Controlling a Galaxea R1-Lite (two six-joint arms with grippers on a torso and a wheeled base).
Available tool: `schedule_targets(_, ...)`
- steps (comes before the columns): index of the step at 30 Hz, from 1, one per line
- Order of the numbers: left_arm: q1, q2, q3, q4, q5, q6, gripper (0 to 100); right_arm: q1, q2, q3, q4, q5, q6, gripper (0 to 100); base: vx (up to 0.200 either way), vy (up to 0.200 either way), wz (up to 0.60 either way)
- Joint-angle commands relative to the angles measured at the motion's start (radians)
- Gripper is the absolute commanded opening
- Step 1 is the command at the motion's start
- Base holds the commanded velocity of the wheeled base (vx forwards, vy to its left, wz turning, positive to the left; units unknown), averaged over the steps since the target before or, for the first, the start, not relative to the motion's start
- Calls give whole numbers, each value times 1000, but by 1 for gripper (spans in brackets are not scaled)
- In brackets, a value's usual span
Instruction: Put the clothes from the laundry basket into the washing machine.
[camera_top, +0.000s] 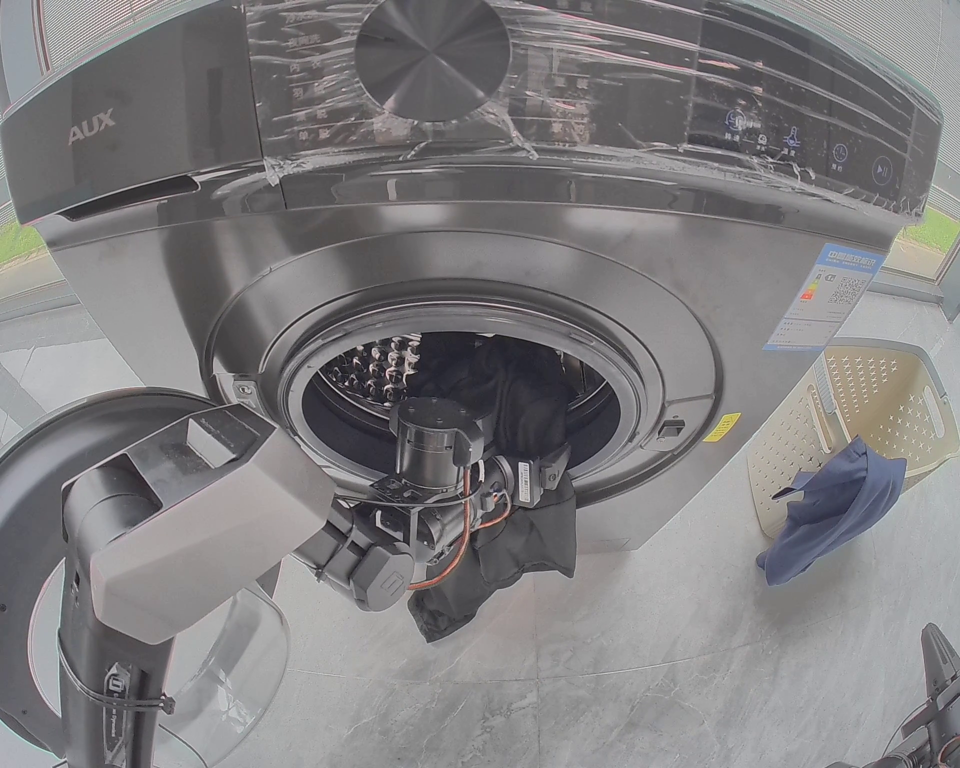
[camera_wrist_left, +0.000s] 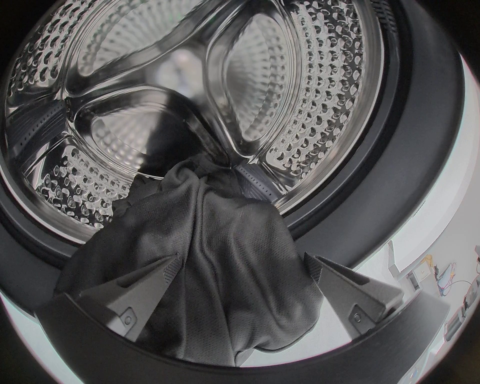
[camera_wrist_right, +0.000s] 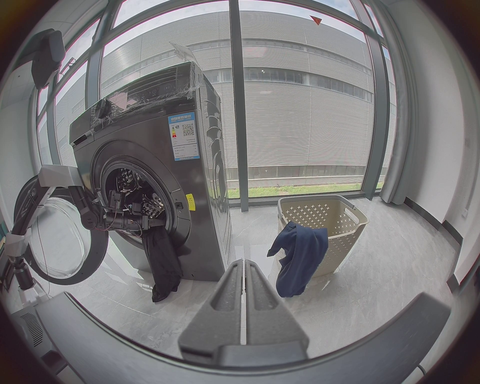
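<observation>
One black garment (camera_top: 530, 540) runs lengthwise out of the washing machine (camera_top: 600, 250), tail hanging toward 6 o'clock. We see left gripper (camera_wrist_left: 241, 257) spread around it, right gripper (camera_wrist_right: 244, 265) pressed together.

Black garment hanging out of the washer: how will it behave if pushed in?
Probably floppy: the black garment drapes in soft folds over the rim of the washing machine, so a push from the left gripper would likely bunch it rather than move it whole. Its tail hangs outside toward the floor, so it may slide back out.
</observation>
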Motion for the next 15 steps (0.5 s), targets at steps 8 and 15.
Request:
schedule_targets(8,24,62,-54,-5,2,6,0,0,-10,8,-4,-2,1,0,0,0,0)
schedule_targets(15,24,53,-77,1,0,4,0,0,-10,10,-13,-2,0,0,0,0,0)
